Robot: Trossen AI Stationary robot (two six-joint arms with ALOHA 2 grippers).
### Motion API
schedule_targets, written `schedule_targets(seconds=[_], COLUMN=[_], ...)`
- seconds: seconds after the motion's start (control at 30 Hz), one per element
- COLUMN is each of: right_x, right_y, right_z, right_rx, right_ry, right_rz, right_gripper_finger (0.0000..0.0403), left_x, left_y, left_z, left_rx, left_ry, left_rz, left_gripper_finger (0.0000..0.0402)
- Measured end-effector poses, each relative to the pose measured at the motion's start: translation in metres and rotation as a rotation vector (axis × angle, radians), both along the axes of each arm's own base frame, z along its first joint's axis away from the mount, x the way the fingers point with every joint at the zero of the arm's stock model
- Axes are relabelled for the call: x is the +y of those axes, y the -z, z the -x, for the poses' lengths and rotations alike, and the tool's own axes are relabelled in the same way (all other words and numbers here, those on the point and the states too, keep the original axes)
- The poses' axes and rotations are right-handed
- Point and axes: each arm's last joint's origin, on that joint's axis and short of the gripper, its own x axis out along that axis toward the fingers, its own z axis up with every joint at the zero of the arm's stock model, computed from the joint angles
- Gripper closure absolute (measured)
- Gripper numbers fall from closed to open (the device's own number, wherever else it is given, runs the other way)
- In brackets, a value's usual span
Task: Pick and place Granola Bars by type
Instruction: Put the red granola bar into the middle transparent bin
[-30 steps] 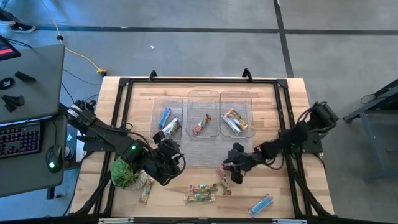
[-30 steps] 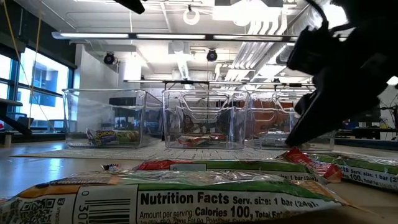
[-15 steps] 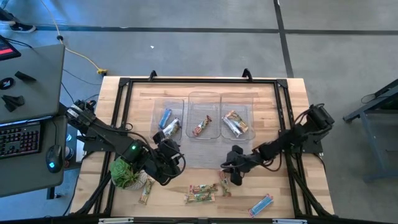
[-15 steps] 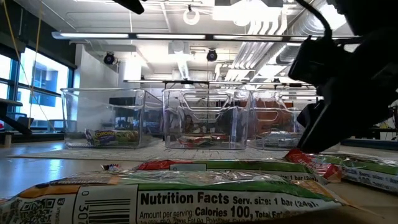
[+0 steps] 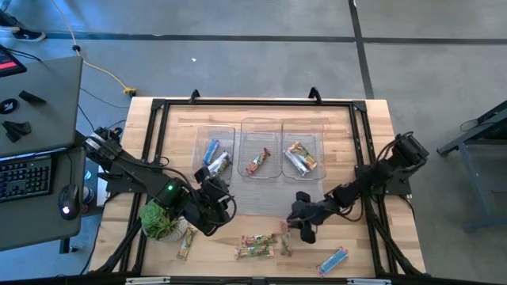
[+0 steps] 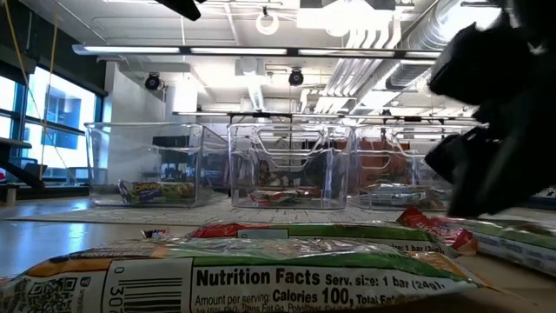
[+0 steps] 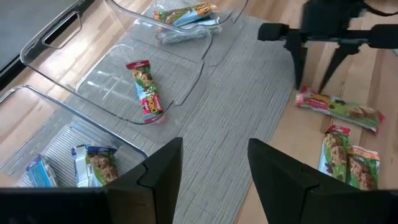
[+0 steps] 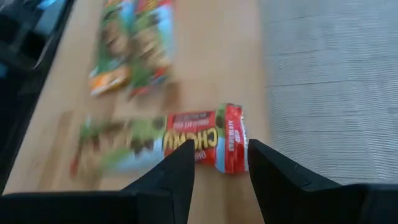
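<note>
Red-ended granola bar (image 8: 186, 146) lies just beyond the open right tool (image 8: 217, 163).

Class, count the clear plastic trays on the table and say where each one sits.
3, in a row at the table's far side: left tray, middle tray, right tray. None seems hidden.
</note>
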Motion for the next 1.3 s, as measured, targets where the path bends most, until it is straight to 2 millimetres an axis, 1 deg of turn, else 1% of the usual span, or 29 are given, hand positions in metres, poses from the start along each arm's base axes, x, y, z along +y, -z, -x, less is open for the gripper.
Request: schedule_targets(seconds=[0.13,0.23,0.37,0.43,0.5,0.6,0.73,0.87,1.0,1.13,1.3], right_x=[0.010,0.016,0.024,0.027,0.028,0.028,0.028,0.026,0.024,0.024,0.029], right_y=[0.000,-0.002,-0.010,-0.015,-0.018,-0.019,-0.023,-0.028,-0.030,-0.025,-0.001], right_z=[0.006,0.008,0.007,0.004,0.002,-0.002,-0.008,-0.016,-0.019,-0.021,-0.029], right_rx=[-0.036,-0.090,-0.238,-0.313,-0.349,-0.330,-0.335,-0.353,-0.363,-0.376,-0.414], right_ry=[-0.154,-0.208,-0.315,-0.369,-0.414,-0.509,-0.605,-0.659,-0.710,-0.741,-0.772], right_rz=[0.097,0.162,0.243,0.251,0.252,0.235,0.277,0.283,0.299,0.334,0.330], right_gripper_finger=[0.0270,0.0270,0.0270,0.0269,0.0268,0.0264,0.0254,0.0240,0.0225,0.0212,0.0206], left_x=[0.000,0.000,0.000,0.000,0.000,0.000,0.000,0.000,-0.001,-0.001,-0.001], left_y=[0.000,0.000,0.000,0.000,0.000,0.000,0.000,0.000,0.000,0.000,0.000], left_z=[0.000,0.000,0.000,0.000,0.000,0.000,0.000,0.000,-0.001,-0.001,-0.001], left_rx=[0.000,0.000,-0.001,-0.001,-0.001,-0.001,0.001,0.000,0.003,0.005,0.005], left_ry=[0.000,0.000,-0.001,-0.001,-0.001,-0.001,0.001,0.003,0.011,0.015,0.015], left_rz=[0.000,-0.001,-0.002,-0.002,-0.002,-0.002,0.001,0.006,0.023,0.028,0.028], left_gripper_finger=[0.0225,0.0225,0.0225,0.0225,0.0225,0.0225,0.0225,0.0225,0.0225,0.0225,0.0225])
